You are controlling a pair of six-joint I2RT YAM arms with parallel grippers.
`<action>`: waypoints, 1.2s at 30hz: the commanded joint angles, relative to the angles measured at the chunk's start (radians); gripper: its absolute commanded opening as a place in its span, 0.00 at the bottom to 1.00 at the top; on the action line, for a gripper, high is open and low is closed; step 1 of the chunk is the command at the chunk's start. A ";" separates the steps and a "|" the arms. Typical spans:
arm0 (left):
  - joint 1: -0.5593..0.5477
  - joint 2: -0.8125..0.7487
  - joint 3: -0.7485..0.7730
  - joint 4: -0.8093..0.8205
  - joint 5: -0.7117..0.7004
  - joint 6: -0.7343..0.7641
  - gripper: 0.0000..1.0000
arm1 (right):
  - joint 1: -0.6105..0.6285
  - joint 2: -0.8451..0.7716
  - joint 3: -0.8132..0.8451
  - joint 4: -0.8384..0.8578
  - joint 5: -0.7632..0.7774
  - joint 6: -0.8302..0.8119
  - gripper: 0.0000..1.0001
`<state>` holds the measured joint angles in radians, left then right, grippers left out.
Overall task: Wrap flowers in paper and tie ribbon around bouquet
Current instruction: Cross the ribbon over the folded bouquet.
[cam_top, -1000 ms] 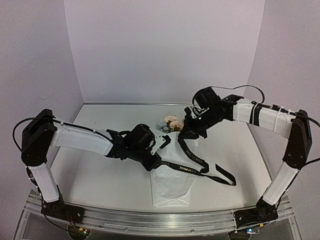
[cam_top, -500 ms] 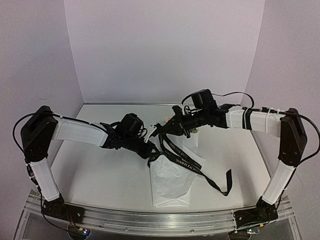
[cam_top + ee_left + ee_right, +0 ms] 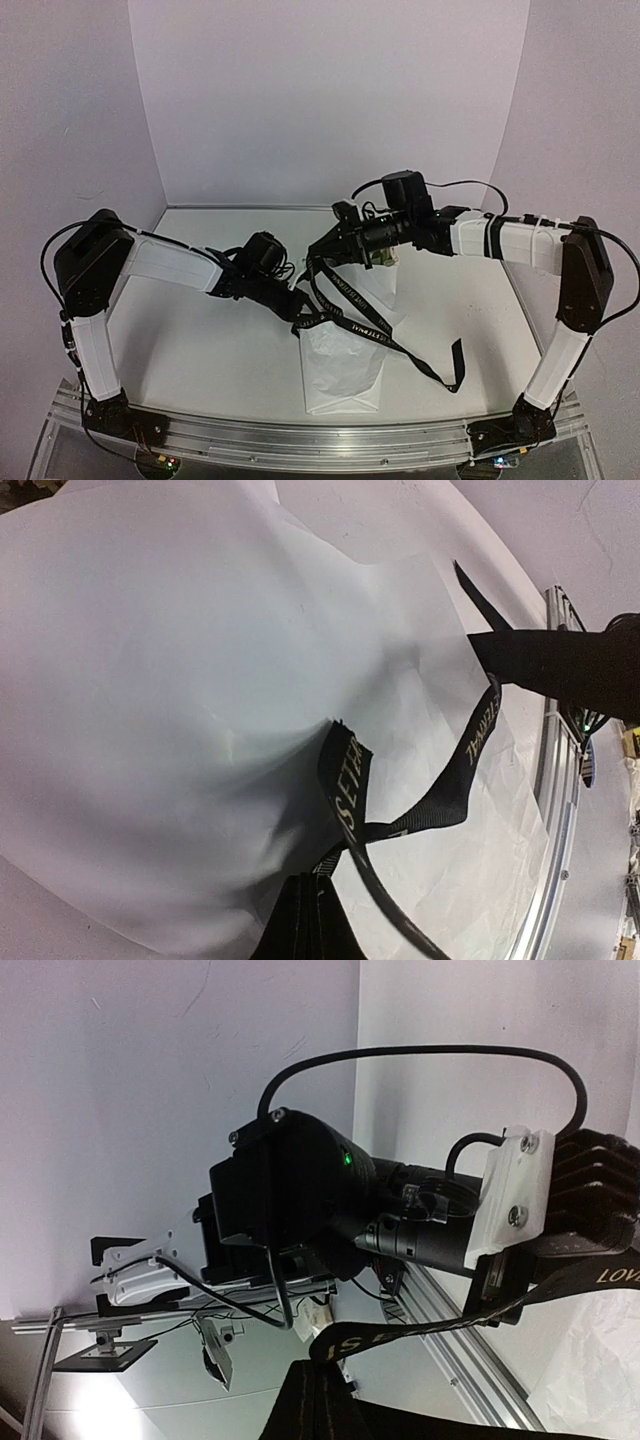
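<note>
Right, the ribbon [image 3: 365, 325] drapes in loops across the paper-wrapped bouquet [image 3: 342, 375], which lies on the table [image 3: 200, 350] between my two arms. The left gripper [image 3: 303, 322] is pinched on one stretch of it; the right gripper [image 3: 322, 255] is clamped on another, farther back.

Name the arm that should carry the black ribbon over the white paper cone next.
Probably right: the right claw holds the long black lettered ribbon raised above the white paper cone, loose tail on its side; the left claw grips it low beside the cone.
</note>
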<state>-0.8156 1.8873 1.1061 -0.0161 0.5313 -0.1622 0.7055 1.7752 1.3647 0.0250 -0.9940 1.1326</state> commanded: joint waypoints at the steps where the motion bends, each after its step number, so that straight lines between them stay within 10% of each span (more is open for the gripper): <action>1: 0.026 0.003 0.044 0.063 0.052 -0.020 0.00 | 0.008 -0.064 0.004 0.067 -0.045 0.010 0.00; 24: 0.058 0.029 0.080 0.060 0.115 -0.038 0.00 | 0.039 -0.028 -0.163 0.089 -0.138 0.000 0.00; 36: 0.058 -0.036 0.064 0.025 0.135 -0.025 0.00 | 0.072 -0.049 -0.204 -0.588 0.245 -0.531 0.00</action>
<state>-0.7624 1.9266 1.1461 0.0204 0.6368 -0.1923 0.7523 1.7668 1.1622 -0.2397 -0.9476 0.8646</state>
